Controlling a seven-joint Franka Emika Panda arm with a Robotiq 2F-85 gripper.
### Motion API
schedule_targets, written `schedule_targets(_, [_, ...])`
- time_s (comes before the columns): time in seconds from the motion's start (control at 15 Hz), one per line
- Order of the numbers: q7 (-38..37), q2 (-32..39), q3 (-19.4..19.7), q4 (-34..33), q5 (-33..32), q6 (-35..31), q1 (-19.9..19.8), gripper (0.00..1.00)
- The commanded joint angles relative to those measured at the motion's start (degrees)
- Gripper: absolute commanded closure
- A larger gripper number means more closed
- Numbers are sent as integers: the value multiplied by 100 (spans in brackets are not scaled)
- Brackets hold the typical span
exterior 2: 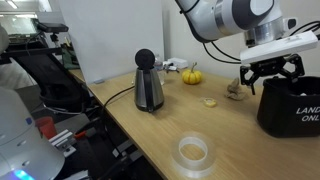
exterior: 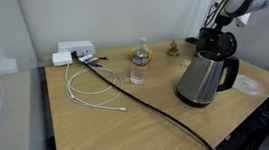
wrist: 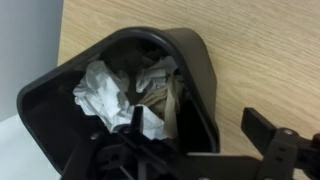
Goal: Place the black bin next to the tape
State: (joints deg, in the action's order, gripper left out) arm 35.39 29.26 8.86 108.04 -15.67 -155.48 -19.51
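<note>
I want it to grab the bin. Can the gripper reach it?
Probably yes. The gripper hangs right over the bin with its jaws open, and nothing sits between them. The kettle stands well off to the side.

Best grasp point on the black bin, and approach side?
Take the black bin by its rim wall, from straight above: it stands upright with the top open, and the body looks too wide to span. One finger inside, one outside, at the edge clear of the crumpled paper.
</note>
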Motion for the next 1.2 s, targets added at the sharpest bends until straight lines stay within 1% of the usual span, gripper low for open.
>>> schedule_targets(0.0, [81,129,-30,-162,-61,13,-18,30])
schedule_targets(0.53, [-180,184,19,-344,-53,60,69,85])
schedule_targets(0.6, [-232,175,16,-348,-42,57,82,93])
schedule_targets(0.67, [-421,158,79,-356,-58,50,149,98])
schedule_targets(0.73, [-627,117,117,-348,-57,46,200,100])
schedule_targets(0.8, [-845,88,152,-332,-75,-5,244,100])
schedule_targets(0.93, [-1288,-7,261,-278,-137,-77,381,98])
schedule_targets(1.13, [-2195,-167,653,-242,-453,56,801,98])
